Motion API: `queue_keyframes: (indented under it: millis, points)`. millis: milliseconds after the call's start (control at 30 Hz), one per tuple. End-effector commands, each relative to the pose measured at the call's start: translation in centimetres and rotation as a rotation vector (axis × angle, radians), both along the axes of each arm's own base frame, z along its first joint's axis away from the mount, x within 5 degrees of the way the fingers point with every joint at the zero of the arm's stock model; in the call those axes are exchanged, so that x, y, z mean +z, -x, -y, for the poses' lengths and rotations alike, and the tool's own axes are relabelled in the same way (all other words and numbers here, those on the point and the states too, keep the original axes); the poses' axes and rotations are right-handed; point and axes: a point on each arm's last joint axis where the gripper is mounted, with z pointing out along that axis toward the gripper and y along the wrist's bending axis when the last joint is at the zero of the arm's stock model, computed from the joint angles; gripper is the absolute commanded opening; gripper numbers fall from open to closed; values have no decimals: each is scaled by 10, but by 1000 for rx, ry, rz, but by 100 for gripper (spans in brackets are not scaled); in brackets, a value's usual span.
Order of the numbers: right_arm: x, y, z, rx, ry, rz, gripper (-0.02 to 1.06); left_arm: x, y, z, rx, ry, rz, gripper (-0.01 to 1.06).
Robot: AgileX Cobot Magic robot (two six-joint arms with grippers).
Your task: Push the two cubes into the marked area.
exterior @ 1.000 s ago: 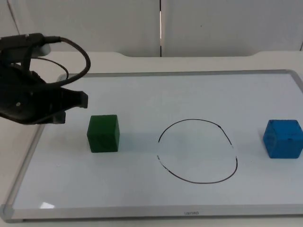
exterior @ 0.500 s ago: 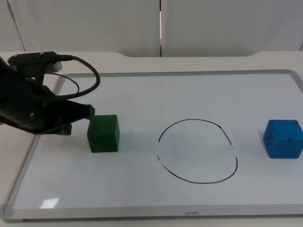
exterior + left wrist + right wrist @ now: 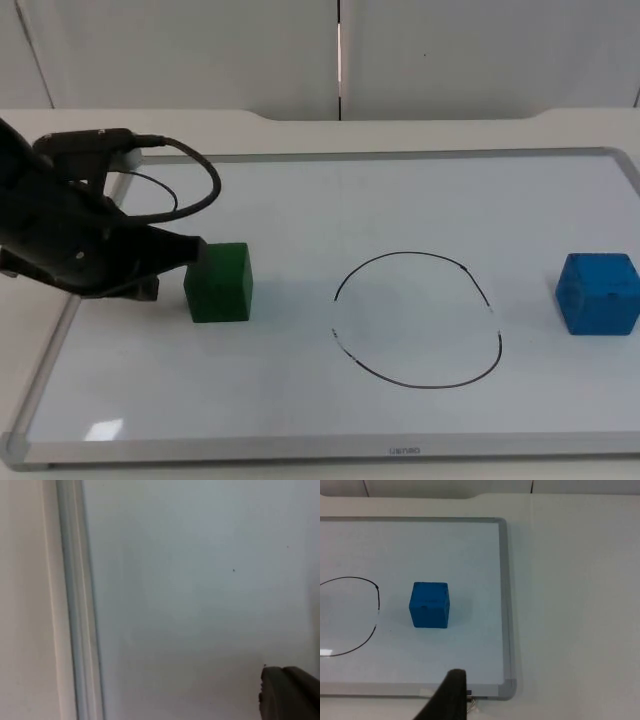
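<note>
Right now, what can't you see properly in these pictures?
- Left gripper: top view, its own dark body hides the fingers, so open or shut is unclear, as is whether it touches the green cube.
- Green cube's left side: top view, covered by that gripper.
- Right gripper: right wrist view, one fingertip shows, the edge cuts off the rest.
- Black circle: right wrist view, cut by the edge beside the blue cube.

Camera layout: one fixed overview, two wrist views.
Top view looks down and forward across the whiteboard [image 3: 330, 200]; left wrist sits close above its frame; right wrist, farther back, shares the blue cube [image 3: 429, 605].
</note>
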Motion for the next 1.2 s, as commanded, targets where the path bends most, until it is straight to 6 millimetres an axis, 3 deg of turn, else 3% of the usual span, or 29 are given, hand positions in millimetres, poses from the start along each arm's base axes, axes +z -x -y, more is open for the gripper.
queue_keyframes:
  millis: [0, 200, 967, 1167]
  points:
    - [0, 0, 0, 3, 4, 7, 105, 1, 2, 13, -21, 0, 8, 0]
    - [0, 0, 0, 3, 4, 7, 105, 1, 5, 28, -56, -32, 39, 0]
    - [0, 0, 0, 3, 4, 7, 105, 3, 4, 34, -62, 17, 19, 0]
    - [0, 0, 0, 3, 4, 7, 105, 8, 1, 48, -101, 23, 41, 0]
